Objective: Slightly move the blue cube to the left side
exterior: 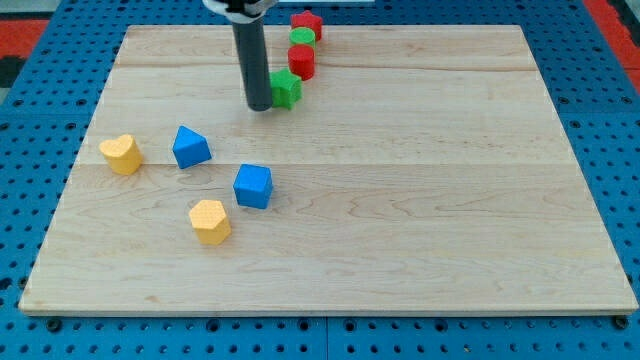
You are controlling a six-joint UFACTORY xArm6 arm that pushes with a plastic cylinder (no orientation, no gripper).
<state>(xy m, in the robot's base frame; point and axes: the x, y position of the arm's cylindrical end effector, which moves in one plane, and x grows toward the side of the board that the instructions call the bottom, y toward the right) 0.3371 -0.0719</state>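
The blue cube (pixel 253 186) lies on the wooden board (pixel 420 200), left of centre. My tip (pixel 259 106) stands above it in the view, well apart, just left of a green star block (pixel 286 89). A blue triangular block (pixel 190 147) lies to the cube's upper left. A yellow hexagonal block (pixel 210 221) lies just to its lower left. A yellow heart block (pixel 121 154) lies further left.
Near the board's top edge a red cylinder (pixel 302 61), a green cylinder (pixel 302 38) and a red star block (pixel 306 21) stand in a column above the green star. A blue pegboard (pixel 600 120) surrounds the board.
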